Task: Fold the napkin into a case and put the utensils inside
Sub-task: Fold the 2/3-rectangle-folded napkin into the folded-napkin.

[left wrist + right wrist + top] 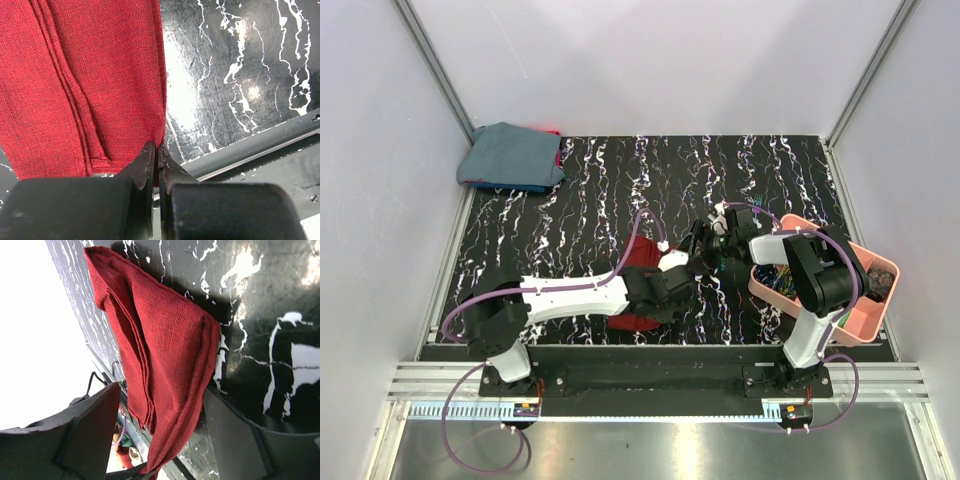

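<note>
The dark red napkin (90,75) lies folded in several layers on the black marbled table. In the top view only parts of the napkin (638,250) show around the left arm. My left gripper (158,147) is shut on the napkin's right-hand edge, with cloth pinched between its tips; from above the left gripper (670,290) sits mid-table. My right gripper (162,390) is open, its fingers standing wide on either side of the narrow end of the napkin (165,340). From above the right gripper (700,245) is just right of the cloth. I cannot make out the utensils.
A pink tray (865,325) holding coiled cables and dark items stands at the right, beside the right arm. A blue-grey cloth bundle (510,155) lies at the back left corner. The table's front rail (260,145) runs close to the left gripper.
</note>
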{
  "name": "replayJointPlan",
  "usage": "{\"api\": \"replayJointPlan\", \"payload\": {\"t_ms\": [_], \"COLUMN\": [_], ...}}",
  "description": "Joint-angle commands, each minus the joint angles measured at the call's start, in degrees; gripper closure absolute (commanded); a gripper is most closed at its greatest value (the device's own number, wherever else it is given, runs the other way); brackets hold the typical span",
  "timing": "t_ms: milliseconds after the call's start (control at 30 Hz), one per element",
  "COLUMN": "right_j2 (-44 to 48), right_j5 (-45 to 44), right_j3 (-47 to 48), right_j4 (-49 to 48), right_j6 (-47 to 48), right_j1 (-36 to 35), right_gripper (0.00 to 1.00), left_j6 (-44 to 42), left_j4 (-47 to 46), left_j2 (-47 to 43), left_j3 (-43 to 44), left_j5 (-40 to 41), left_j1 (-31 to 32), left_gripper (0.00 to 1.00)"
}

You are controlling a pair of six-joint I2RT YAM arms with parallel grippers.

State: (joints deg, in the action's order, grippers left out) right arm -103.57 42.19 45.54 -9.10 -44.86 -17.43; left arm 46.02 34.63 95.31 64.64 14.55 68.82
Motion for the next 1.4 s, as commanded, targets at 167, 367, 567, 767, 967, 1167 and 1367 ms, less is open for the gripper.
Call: {"api": "replayJointPlan", "payload": {"t_ms": [167,367,567,767,967,1167,1367], "right_j2": [-1.6,-0.4,-1.1,-2.1,-1.2,-0.1,0.2], "right_j5": [-2.9,-4.0,-3.8,-3.0,-3.0,-3.4,-3.2], "right_j3": [1.2,0.2,0.3,2.2,2.3,2.5,2.9], "right_j4": [-0.3,1.8,-2.1,-3.3,-2.5,-0.7,0.0], "right_j6": [3.2,5.1,5.1,6.0,6.1,6.6,7.0], "right_j1": [-0.6,-0.6,-0.5,-0.4,-0.4,-0.4,-0.5], "right_gripper": [0.26,0.25,0.31,0.57,0.92,0.98,1.00], "left_j6": [-0.6,-0.9,-1.1,-1.5,-4.4,-4.5,-5.6], "left_j4": [-1.8,-1.9,-1.9,-5.7,-9.9,-14.9,-20.7], "left_j2": [-4.1,-5.1,-6.0,-6.6,-9.8,-15.5,-9.6], "left_j3": [0.1,0.4,0.2,-2.9,-5.1,-5.8,-5.8], "left_j5": [-1.5,-2.6,-3.2,-6.4,-10.1,-17.8,-18.0], "left_j1": [-0.7,-1.1,-1.1,-1.1,-1.8,-14.0,-27.1], "left_gripper": [1.00,1.00,1.00,1.00,0.64,0.66,0.89]}}
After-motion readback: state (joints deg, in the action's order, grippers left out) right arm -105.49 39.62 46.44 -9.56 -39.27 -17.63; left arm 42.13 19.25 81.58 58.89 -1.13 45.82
